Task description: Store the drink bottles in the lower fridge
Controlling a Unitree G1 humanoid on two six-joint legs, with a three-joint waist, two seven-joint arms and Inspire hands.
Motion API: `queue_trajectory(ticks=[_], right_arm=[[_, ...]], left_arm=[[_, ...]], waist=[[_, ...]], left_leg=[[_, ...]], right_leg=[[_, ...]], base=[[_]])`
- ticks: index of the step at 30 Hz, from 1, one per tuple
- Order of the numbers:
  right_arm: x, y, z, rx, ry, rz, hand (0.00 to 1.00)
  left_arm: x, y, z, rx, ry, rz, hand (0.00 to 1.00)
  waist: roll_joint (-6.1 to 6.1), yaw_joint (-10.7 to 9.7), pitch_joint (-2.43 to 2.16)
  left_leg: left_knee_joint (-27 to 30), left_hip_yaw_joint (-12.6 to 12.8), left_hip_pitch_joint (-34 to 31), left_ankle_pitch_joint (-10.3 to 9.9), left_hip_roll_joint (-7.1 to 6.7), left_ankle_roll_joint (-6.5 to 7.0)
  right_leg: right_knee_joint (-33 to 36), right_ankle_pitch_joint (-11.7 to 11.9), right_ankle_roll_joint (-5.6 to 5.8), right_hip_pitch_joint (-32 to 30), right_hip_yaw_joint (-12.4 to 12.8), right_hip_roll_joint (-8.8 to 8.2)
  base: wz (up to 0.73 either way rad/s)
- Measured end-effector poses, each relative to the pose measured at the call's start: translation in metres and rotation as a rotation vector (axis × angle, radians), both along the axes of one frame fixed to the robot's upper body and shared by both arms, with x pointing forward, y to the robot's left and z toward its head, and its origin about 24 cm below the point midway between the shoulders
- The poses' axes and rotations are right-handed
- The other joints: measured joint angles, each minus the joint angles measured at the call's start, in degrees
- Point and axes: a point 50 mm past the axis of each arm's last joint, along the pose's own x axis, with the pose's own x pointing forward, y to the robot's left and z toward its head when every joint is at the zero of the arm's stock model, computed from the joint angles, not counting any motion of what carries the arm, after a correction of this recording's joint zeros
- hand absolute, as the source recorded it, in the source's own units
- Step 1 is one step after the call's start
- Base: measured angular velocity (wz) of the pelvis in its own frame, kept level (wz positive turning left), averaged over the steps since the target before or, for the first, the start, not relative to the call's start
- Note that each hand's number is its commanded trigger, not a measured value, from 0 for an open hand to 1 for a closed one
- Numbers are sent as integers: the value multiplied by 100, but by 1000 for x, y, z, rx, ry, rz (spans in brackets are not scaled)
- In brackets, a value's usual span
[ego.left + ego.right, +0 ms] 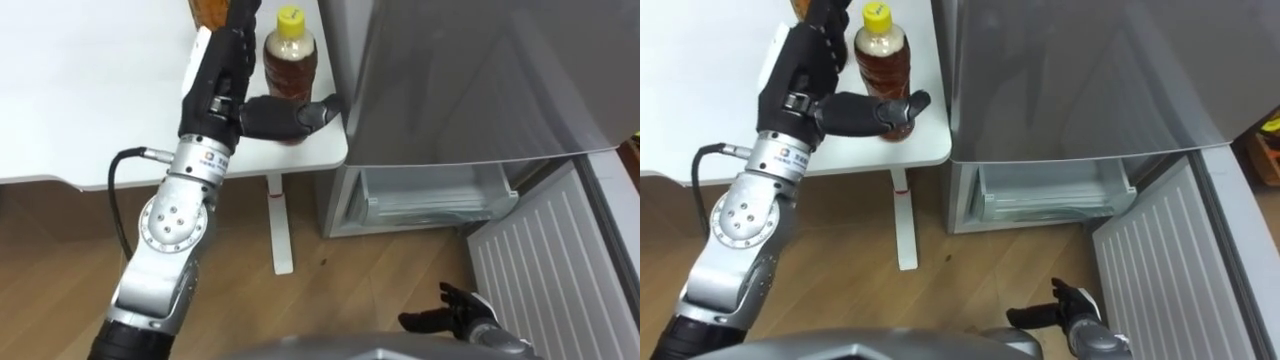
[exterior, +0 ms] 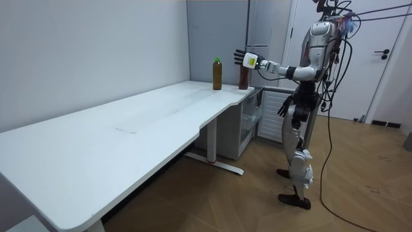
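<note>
Presently the upright bottle (image 1: pixel 290 62) at the table's (image 1: pixel 80 110) corner is bracketed by the left hand (image 1: pixel 228 85), spread and unclosed, thumb across its front.

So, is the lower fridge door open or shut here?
Open. The lower fridge door stands swung out with its ribbed inner side showing, and the clear drawer inside the compartment is exposed.
</note>
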Motion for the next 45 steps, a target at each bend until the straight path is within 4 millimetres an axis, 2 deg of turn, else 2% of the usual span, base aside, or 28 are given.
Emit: queue_trajectory(ticks=[11, 19, 24, 30, 40, 41, 42, 43, 45], right_arm=[[1, -3, 1, -33, -8, -24, 0], [0, -2, 1, -44, -12, -45, 0], [1, -1, 0, -43, -11, -46, 0], [1, -3, 1, -52, -6, -70, 0], [2, -5, 1, -49, 9, -97, 0], [3, -5, 1, -49, 9, -99, 0], [2, -5, 1, -48, 11, -105, 0], [2, -5, 1, -48, 14, -108, 0], [2, -6, 1, -48, 14, -109, 0]], left_arm=[[6, 3, 6, -14, -29, 41, 0], [9, 1, -20, -7, 118, 39, 0], [9, 1, -25, 1, 148, 19, 0], [9, 2, -30, -23, 189, 4, 0], [15, 7, -33, -92, 248, 3, 1], [16, 7, -33, -92, 251, 2, 59], [16, 7, -34, -94, 257, 2, 86], [16, 7, -34, -96, 259, 2, 100], [17, 7, -34, -105, 263, 2, 100]], waist=[[105, -42, 59], [94, -58, 73], [103, -158, 67], [179, -193, 32], [253, -321, 52], [255, -321, 52], [260, -322, 50], [266, -322, 51], [270, -322, 50]], left_leg=[[-2, 41, 20, 0, 1, 0], [-22, 98, 41, 0, -1, 0], [-21, 99, 36, 0, -3, 0], [-20, 108, 53, 0, -2, 0], [-19, 108, 53, 0, -2, 0], [-19, 108, 53, 0, -2, 0], [-19, 108, 54, 0, -2, 0], [-19, 108, 54, 0, -2, 0], [-19, 108, 53, 0, -2, 0]], right_leg=[[9, 6, -2, 2, 33, 2], [-10, 16, 7, -7, 111, 14], [-14, 16, 8, -5, 121, 14], [-13, 16, 8, 15, 129, 16], [10, 17, 8, 5, 133, 15], [12, 17, 8, 4, 133, 15], [13, 17, 8, 3, 134, 15], [13, 17, 8, 2, 135, 15], [12, 17, 8, 2, 135, 15]], base=[[-1], [-4], [0], [-1], [0], [0], [0], [0], [0]])
